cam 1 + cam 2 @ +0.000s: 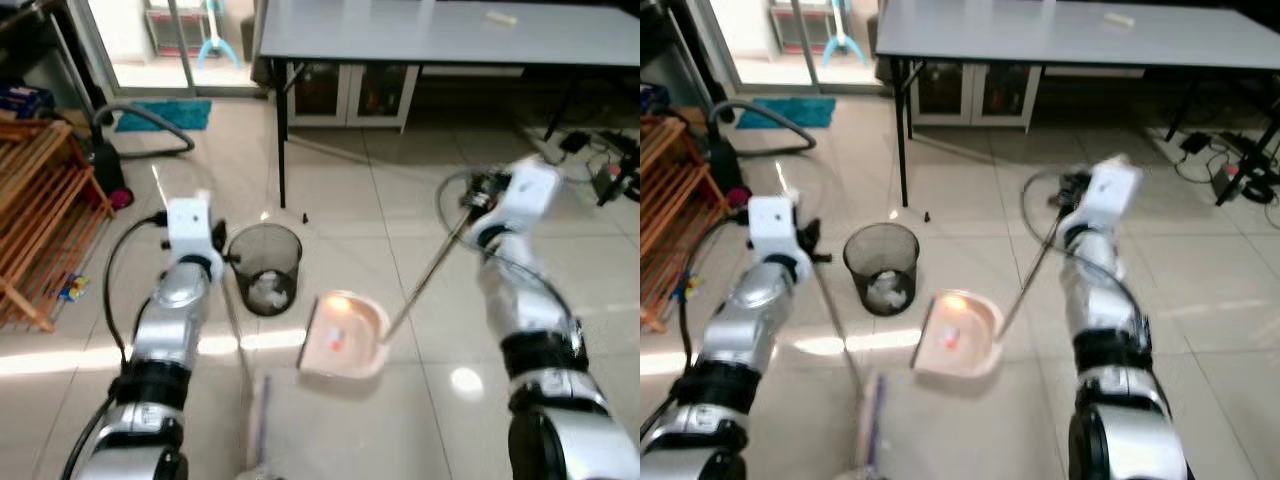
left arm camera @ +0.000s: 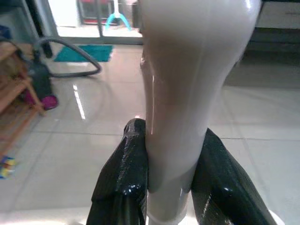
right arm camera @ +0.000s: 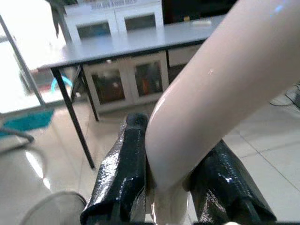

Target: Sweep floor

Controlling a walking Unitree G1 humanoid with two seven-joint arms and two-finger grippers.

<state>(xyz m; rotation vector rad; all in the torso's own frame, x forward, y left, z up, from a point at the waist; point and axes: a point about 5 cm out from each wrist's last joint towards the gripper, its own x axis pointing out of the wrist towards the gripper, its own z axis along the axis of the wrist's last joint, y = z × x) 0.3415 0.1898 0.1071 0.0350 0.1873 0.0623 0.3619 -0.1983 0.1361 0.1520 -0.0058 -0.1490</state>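
Two pale handles fill my grippers: my left gripper [image 2: 171, 187] clamps the cream broom handle [image 2: 187, 93], slanting down toward me, and my right gripper [image 3: 178, 187] clamps the dustpan's handle [image 1: 425, 280], angling down-left to the pinkish dustpan [image 1: 343, 335] on the floor beside the mesh bin [image 1: 265, 265].

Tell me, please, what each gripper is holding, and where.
Left gripper: broom handle, near its top. Right gripper: dustpan handle, at its upper end.
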